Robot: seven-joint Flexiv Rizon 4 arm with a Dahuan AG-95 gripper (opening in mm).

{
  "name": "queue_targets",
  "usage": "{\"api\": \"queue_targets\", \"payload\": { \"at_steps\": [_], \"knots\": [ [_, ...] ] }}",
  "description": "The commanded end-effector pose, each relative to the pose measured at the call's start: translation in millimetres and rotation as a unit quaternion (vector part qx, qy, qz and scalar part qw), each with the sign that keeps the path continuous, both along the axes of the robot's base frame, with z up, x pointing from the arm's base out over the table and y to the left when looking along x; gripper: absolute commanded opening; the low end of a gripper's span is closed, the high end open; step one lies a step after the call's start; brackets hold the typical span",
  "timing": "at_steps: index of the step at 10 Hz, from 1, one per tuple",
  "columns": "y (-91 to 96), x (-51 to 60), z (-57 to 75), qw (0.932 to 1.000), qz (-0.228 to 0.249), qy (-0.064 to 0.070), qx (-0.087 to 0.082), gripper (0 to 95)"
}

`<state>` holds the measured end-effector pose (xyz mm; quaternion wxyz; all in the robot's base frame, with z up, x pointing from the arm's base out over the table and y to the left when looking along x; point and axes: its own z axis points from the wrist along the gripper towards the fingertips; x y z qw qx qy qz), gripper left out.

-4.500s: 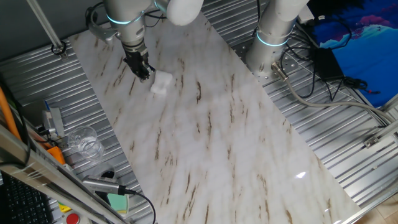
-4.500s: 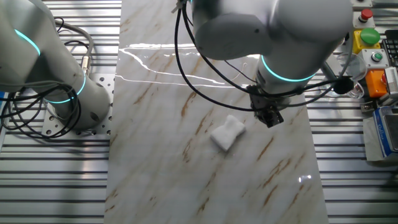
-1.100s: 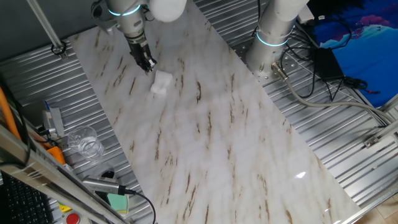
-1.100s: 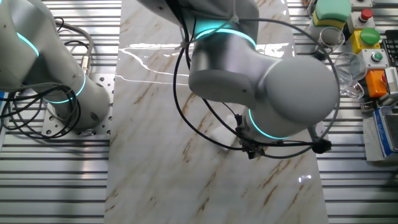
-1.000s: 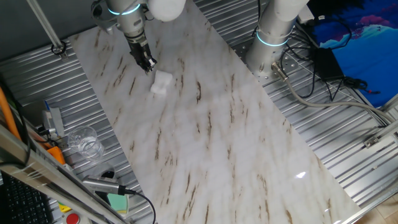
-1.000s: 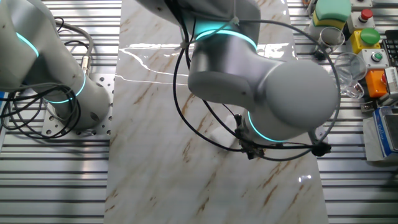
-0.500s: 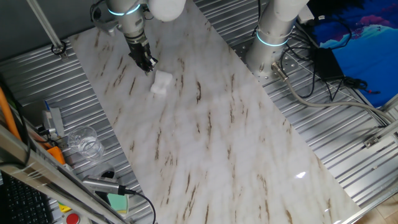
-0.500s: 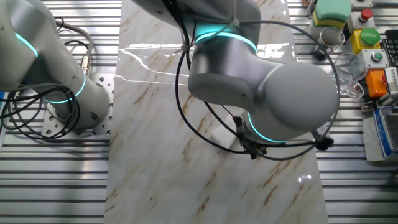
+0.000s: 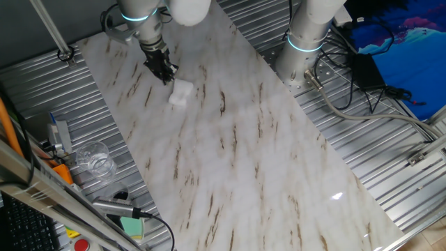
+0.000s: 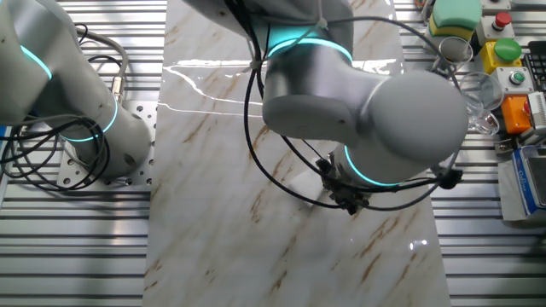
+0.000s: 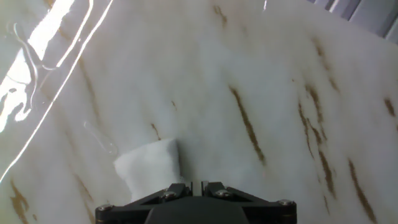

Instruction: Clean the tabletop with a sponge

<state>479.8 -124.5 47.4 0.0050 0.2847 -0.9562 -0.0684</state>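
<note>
A black two-finger gripper (image 9: 166,75), its jaws nearly closed, hovers beside a small white soft sponge (image 9: 180,93) on the glossy white marble-patterned tabletop (image 9: 244,160), apparently approaching to grasp; next it likely must straddle the sponge.

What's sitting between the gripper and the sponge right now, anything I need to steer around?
Nothing visible. The gripper hovers right beside the sponge, with only bare tabletop between them. The hand view shows the sponge just ahead of the gripper body, unobstructed. The jaws themselves are nearly closed.
</note>
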Motion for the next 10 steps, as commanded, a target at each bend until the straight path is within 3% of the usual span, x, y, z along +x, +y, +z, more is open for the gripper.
{"api": "queue_targets", "payload": {
  "at_steps": [1, 4, 7, 8, 9, 10],
  "knots": [
    [7.6, -4.2, -2.4, 0.9998, -0.012, -0.012, 0.012, 95.0],
    [17.2, -10.1, -11.8, 0.9995, -0.022, -0.016, 0.014, 95.0],
    [27.3, -9.1, -15.4, 0.9995, -0.023, -0.018, 0.012, 95.0],
    [29.8, -10.3, -16.7, 0.9994, -0.026, -0.018, 0.011, 76.0],
    [31.4, -13.1, -18.4, 0.9993, -0.030, -0.019, 0.009, 76.0],
    [32.3, -15.7, -19.6, 0.9992, -0.033, -0.020, 0.009, 57.0]
  ]
}}
